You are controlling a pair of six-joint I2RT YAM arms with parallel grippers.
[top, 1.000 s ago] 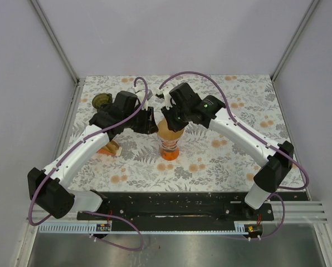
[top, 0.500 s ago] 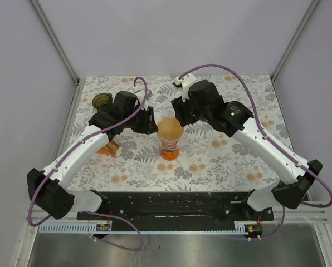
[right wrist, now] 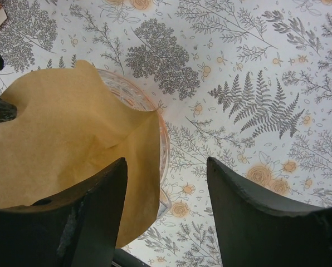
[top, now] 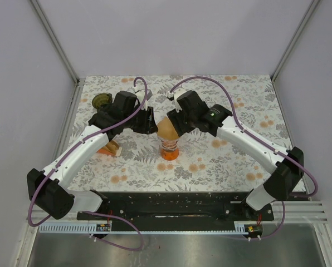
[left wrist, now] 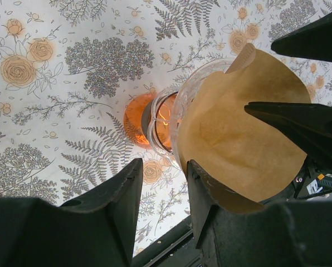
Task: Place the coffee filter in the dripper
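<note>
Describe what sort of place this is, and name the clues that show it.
Probably a robot lab work cell: bare grey walls and metal corner rails enclose a floral table, with the left arm and right arm bolted to a black base plate.

The coffee filter is a brown paper cone, creased along one side. It sits in the mouth of the dripper, with its upper edge standing above the rim. The dripper is clear ribbed glass on an orange base and stands upright near the middle of the floral tabletop.
</note>
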